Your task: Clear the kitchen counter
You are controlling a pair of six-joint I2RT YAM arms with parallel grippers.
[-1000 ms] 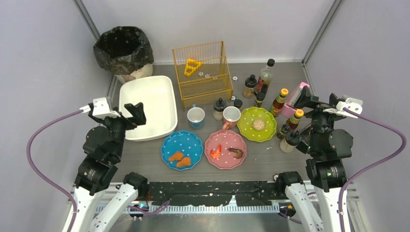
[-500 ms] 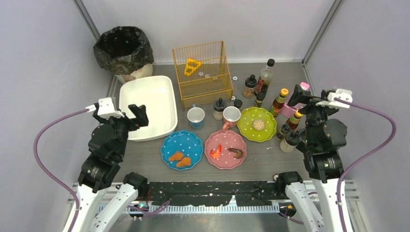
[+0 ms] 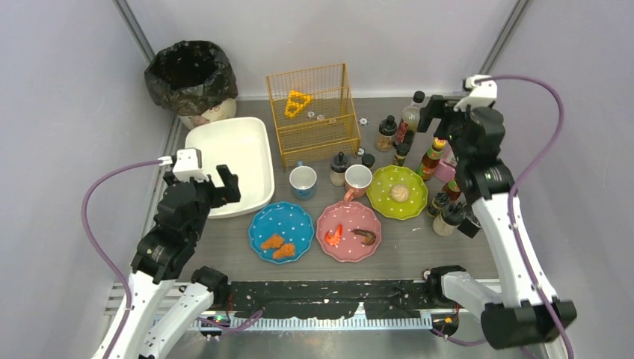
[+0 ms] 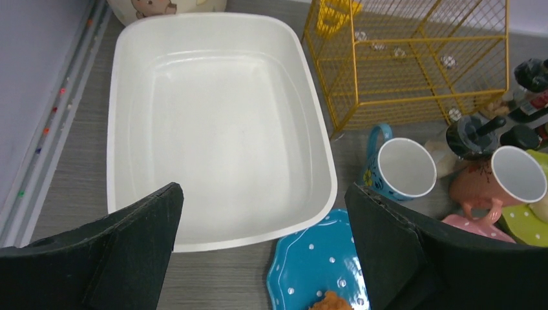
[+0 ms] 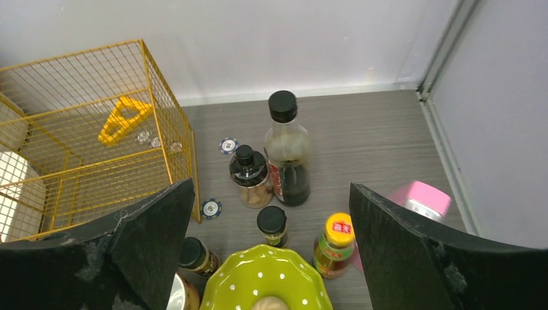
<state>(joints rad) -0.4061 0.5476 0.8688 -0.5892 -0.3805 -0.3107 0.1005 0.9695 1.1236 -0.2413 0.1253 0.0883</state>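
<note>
The kitchen counter [image 3: 419, 247] is grey wood-grain. On it stand a blue plate [image 3: 281, 232] with two fried pieces, a pink plate [image 3: 348, 230] with shrimp, a green plate [image 3: 397, 192] with a bun, a blue mug [image 3: 303, 182] and a pink mug [image 3: 357, 179]. My left gripper [image 3: 226, 187] is open and empty over the near right corner of the white tub [image 3: 228, 161]; its wrist view shows the tub [image 4: 220, 129] and the blue plate [image 4: 310, 271]. My right gripper [image 3: 434, 112] is open and empty, high above the bottles [image 5: 286, 155] and the green plate [image 5: 265, 278].
A yellow wire basket [image 3: 312, 112] stands at the back centre, and a black-lined bin [image 3: 191, 75] at the back left. Several sauce and spice bottles [image 3: 432, 157] cluster at the right beside a pink object [image 5: 420, 200]. Poker chips [image 5: 211, 208] lie near the basket.
My right arm has lowered and reached far back, from beside the right-hand bottles to above the tall bottles. My left arm has moved slightly right and forward. Both grippers stay open.
</note>
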